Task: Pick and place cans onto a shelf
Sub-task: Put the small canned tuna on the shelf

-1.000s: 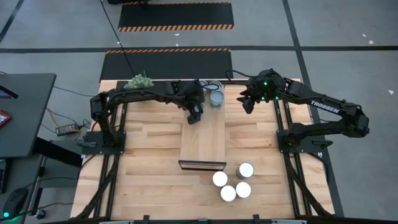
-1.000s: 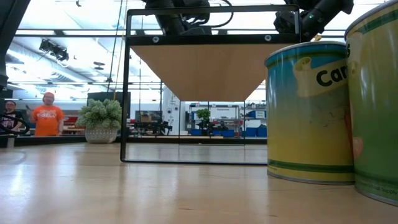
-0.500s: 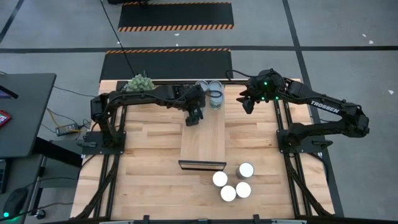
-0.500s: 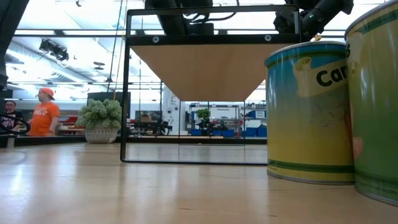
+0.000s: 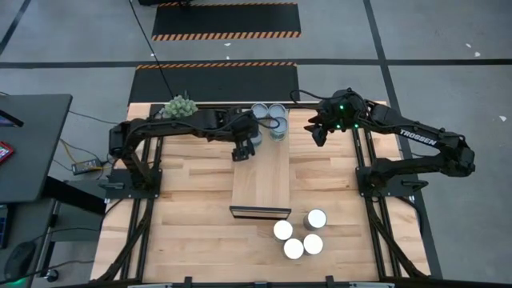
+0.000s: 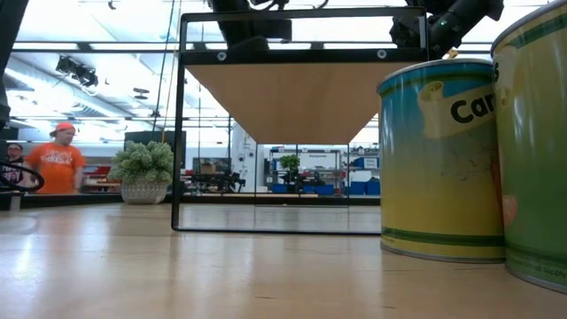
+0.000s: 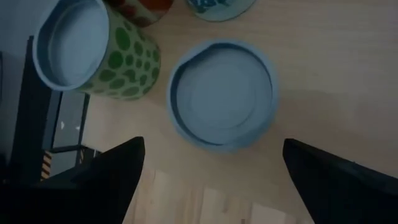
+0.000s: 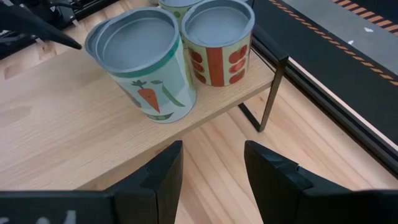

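Since a second ago the left tool [image 5: 245,150] has drawn back from the far cans toward the left edge of the shelf [image 5: 262,180], and the person in the orange shirt [image 6: 55,168] has shifted along the far side of the room; the right arm and the cans have kept their places.

From above, the left tool hangs over the far left part of the shelf, just beside the blue-grey-topped cans [image 5: 270,120] grouped at its far end. Only its wrist view shows its two fingers [image 7: 106,177] spread wide with nothing between them, above a blue-topped can [image 7: 222,93] standing on the wood, with a green-dotted can [image 7: 93,53] next to it. The right tool [image 5: 318,132] hovers off the shelf's far right corner; its wrist view shows its fingers [image 8: 163,180] parted and empty, and labels the overhead view hides: a carrot-printed can [image 8: 146,65] touching a tomato-printed can [image 8: 219,40], both at the shelf's edge above a black metal leg [image 8: 268,93].

Four white-topped cans [image 5: 298,234] stand clustered on the worktop [image 5: 184,216] near the shelf's dark front edge, to its right. The low view shows the shelf raised on a black frame [image 6: 177,124], with two of those cans looming close at the right, yellow-and-teal [image 6: 436,159] and green [image 6: 532,151].

A spiky green plant ball [image 5: 179,104] sits at the worktop's far left. Beyond lies a grey floor with hazard-striped mats [image 5: 226,20].
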You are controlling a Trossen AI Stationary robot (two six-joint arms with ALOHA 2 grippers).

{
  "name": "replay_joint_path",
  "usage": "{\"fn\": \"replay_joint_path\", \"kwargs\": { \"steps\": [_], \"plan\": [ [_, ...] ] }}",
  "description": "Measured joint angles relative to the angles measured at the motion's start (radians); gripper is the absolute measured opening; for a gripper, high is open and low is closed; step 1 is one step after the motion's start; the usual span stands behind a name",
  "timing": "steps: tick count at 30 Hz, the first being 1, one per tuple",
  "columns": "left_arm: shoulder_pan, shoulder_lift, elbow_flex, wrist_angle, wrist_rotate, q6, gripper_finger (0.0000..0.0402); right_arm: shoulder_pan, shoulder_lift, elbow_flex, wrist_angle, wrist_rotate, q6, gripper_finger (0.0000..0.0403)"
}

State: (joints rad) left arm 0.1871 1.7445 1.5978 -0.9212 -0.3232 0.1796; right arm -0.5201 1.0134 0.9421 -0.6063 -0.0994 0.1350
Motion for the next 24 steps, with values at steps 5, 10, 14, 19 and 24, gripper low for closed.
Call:
{"fn": "replay_joint_path", "kwargs": {
  "steps": [5, 10, 14, 19, 24],
  "plan": [
    [0.036, 0.009, 0.000, 0.016, -0.007, 0.006, 0.0387, 0.000, 0.000, 0.000, 0.000, 0.000, 0.008, 0.0178],
    [0.055, 0.022, -0.002, 0.096, -0.008, 0.024, 0.0387, 0.000, 0.000, 0.000, 0.001, 0.000, 0.011, 0.0178],
    [0.060, 0.022, -0.001, 0.155, -0.007, 0.024, 0.0387, 0.000, 0.000, 0.000, 0.002, 0.000, 0.011, 0.0178],
    [0.061, 0.022, -0.001, 0.176, -0.007, 0.026, 0.0387, 0.000, 0.000, 0.000, 0.003, 0.000, 0.021, 0.0178],
    [0.055, -0.005, 0.029, 0.072, -0.006, 0.016, 0.0387, 0.023, -0.001, 0.017, -0.037, -0.064, 0.054, 0.0178]
  ]
}}
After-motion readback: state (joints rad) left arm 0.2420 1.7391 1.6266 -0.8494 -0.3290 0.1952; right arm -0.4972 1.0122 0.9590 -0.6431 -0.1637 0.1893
